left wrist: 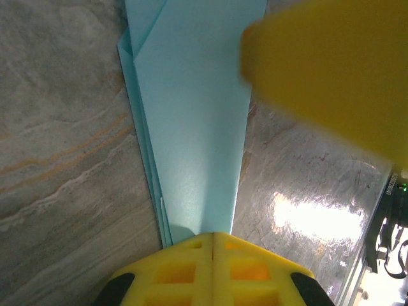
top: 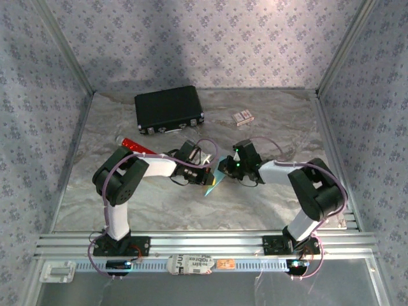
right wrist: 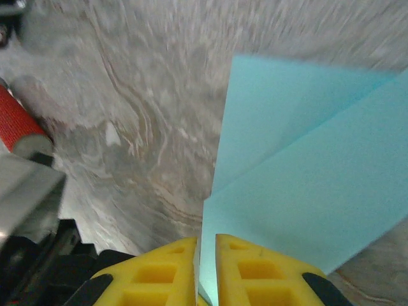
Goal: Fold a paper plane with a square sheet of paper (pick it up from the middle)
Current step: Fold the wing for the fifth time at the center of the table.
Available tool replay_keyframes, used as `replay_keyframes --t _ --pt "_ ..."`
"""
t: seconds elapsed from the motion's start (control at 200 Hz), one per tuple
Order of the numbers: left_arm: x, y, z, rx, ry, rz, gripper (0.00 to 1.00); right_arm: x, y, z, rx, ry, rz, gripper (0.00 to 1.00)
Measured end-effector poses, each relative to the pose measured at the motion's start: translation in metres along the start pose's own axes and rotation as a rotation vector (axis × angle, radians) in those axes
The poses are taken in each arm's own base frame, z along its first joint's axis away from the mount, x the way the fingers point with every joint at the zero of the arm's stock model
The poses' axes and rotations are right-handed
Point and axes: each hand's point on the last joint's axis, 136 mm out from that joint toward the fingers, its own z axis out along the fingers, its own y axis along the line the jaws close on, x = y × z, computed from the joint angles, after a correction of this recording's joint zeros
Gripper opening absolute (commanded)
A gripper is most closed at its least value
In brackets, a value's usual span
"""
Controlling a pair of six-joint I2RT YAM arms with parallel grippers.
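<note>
The table (top: 159, 207) is boxed in by patterned walls at 9, 12 and 3 o'clock, with a metal rail along 6. There's plenty of bare marble from the middle down toward 6. Up top it's busier: black case (top: 169, 109) at 11 from the centre, small card box (top: 242, 116) at 1, red tube (top: 135, 145) at 10.

The paper plane (top: 215, 182) sits mid-table, held by the left arm only. The left gripper (left wrist: 212, 239) is clamped tight on one end, and the folded blue strip runs off toward 12 in its wrist view. The right gripper (right wrist: 205, 242) has the paper's edge in its narrow gap, not yet gripped, with the sheet fanning out toward 2.

From above the paper is mostly tucked under the wrists, so its shape is hard to read. There's a blurry yellow blob at 1 in the left wrist view, and I can't tell what it is.
</note>
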Motion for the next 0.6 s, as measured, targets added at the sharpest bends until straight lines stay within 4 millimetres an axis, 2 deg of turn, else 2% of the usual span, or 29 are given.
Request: replay_keyframes --t 0.1,0.255,0.51,0.6 --pt "0.000 0.000 0.000 0.000 0.000 0.000 0.00 0.010 -0.007 0.011 0.014 0.027 0.015 0.14" --pt "0.000 0.000 0.000 0.000 0.002 -0.001 0.00 0.007 -0.009 0.012 0.008 0.013 0.030 0.14" --pt "0.000 0.000 0.000 0.002 -0.001 0.001 0.00 0.002 -0.010 -0.001 -0.022 -0.017 0.040 0.13" --pt "0.000 0.000 0.000 0.003 -0.002 0.001 0.00 0.003 -0.001 -0.008 -0.045 -0.026 0.025 0.07"
